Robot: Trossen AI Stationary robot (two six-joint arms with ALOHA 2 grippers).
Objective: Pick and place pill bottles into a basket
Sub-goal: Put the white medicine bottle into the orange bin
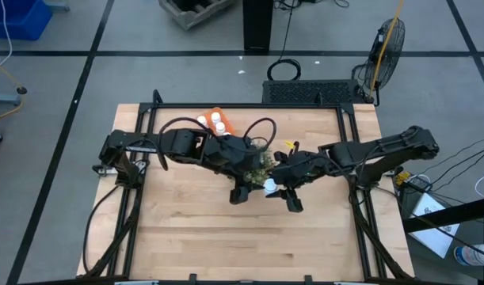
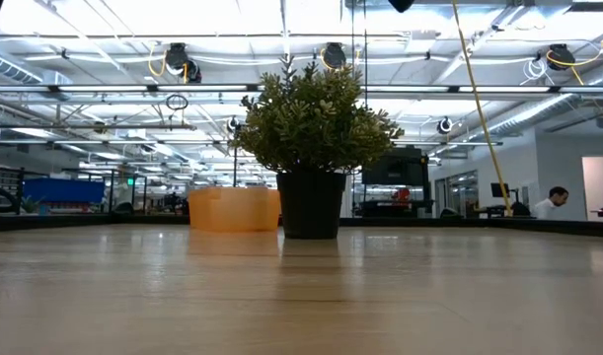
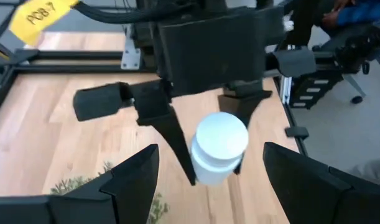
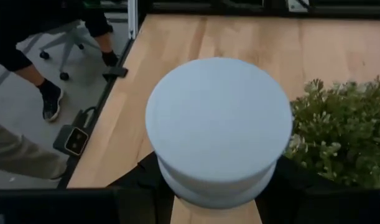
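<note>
My right gripper [image 1: 275,188] is shut on a white pill bottle [image 1: 270,184], held in the air beside the green plant [image 1: 261,165] near the table's middle. My left gripper [image 1: 243,190] is open. Its fingers [image 3: 134,180] stand wide apart on either side of that bottle [image 3: 219,148] without touching it. The orange basket [image 1: 218,123] stands at the far side with several white bottles in it. The low view shows the plant [image 2: 316,128] in its black pot and the basket [image 2: 234,209] behind it, but no gripper. My right gripper pinches the bottle's body just below the cap [image 3: 209,169] between its two fingers [image 3: 177,146]. The fingers reach in from the table's right side. The bottle is lifted clear of the table with its round cap [image 4: 217,121] up.
The plant [image 4: 342,134] stands close to both grippers, and its twigs show under my left gripper [image 3: 78,185]. Black frame rails run along the table's edges [image 1: 146,158]. Bare wood lies toward the near edge [image 1: 242,245]. A person's legs show beyond the table's edge [image 4: 28,74].
</note>
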